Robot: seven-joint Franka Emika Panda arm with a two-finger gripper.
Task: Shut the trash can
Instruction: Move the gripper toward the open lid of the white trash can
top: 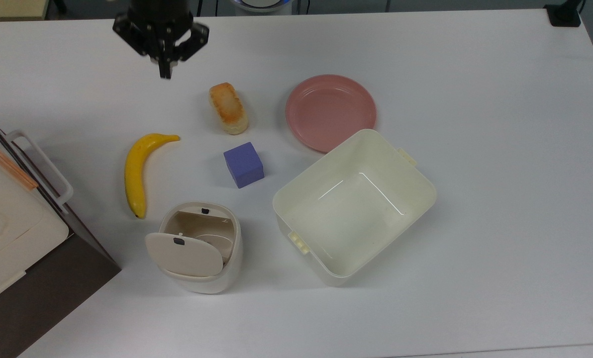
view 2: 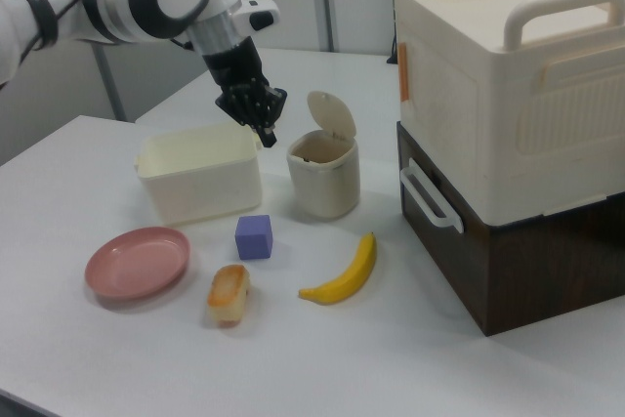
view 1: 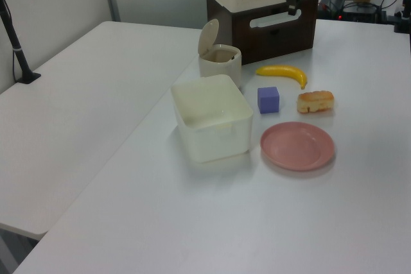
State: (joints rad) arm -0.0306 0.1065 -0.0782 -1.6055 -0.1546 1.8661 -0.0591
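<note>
The trash can [top: 212, 271] is a small cream bin standing low in the top view's left half. Its hinged lid [top: 184, 254] is raised, leaving the tan inside exposed. It also stands beside the dark cabinet in the left view [view 1: 219, 63] and in the right view [view 2: 322, 181], lid [view 2: 332, 116] upright. My gripper [top: 165, 73] hangs in the air near the top view's upper left, beyond the banana and left of the bread, well away from the bin. Its fingers are shut with nothing between them, as the right view [view 2: 268, 136] and the left view [view 1: 292, 9] show.
A banana [top: 137, 169], a bread piece [top: 228, 108] and a blue cube [top: 244, 164] lie between gripper and bin, a pink plate off to the top view's right. A large lidless cream tub [top: 426, 199] sits to the top view's right of the bin. A cream box on a dark cabinet [top: 8, 223] stands at the top view's left.
</note>
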